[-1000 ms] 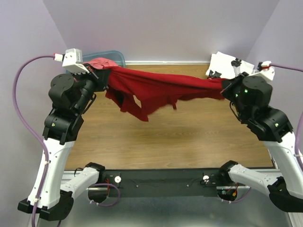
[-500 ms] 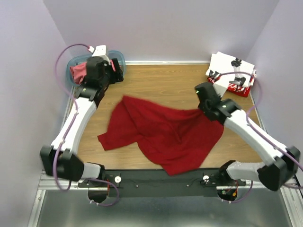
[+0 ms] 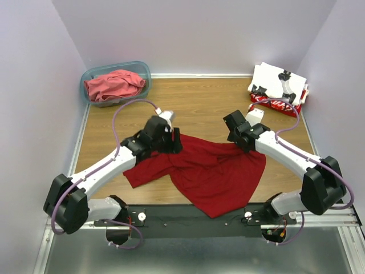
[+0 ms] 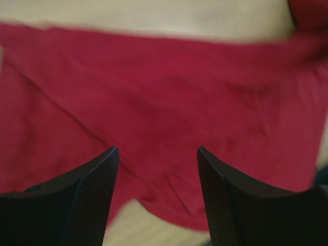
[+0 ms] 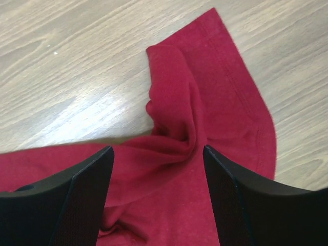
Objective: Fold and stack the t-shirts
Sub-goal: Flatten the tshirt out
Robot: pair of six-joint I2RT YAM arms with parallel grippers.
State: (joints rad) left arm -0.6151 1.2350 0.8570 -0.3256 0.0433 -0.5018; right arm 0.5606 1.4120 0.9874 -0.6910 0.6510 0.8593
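Down on the bench (image 3: 199,97) the deep red t-shirt (image 3: 211,171) lies spread and rumpled across the near half. Its lowest fold reaches the near edge and laps onto the black rail (image 3: 188,220) between the arm bases. Its left corner stops short of the bench's left edge, with a strip of bare wood beside it. Behind the shirt the wood is open right across to the back wall. That open stretch is bounded at the far left corner by the teal tub (image 3: 85,77), which holds the coral-red t-shirt (image 3: 114,84). At the far right corner sits a small pile, the white t-shirt with black prints (image 3: 274,80) on top of the red t-shirt with white lettering (image 3: 274,104).

Only the overhead view shows the tub, the pile and the bench edges. It also shows both arms reaching inward over the back edge of the red cloth. The wrist views show the fingers up close. The left wrist view is blurred. There the left tool (image 4: 156,151) has its fingers well apart over smooth red cloth, with nothing between them. Whether the tips touch the cloth cannot be told. The right wrist view is sharp. There the right tool (image 5: 156,148) is spread just as wide, its fingers either side of a bunched ridge beside a stitched hem, gripping nothing. Bare wood lies just beyond that hem.
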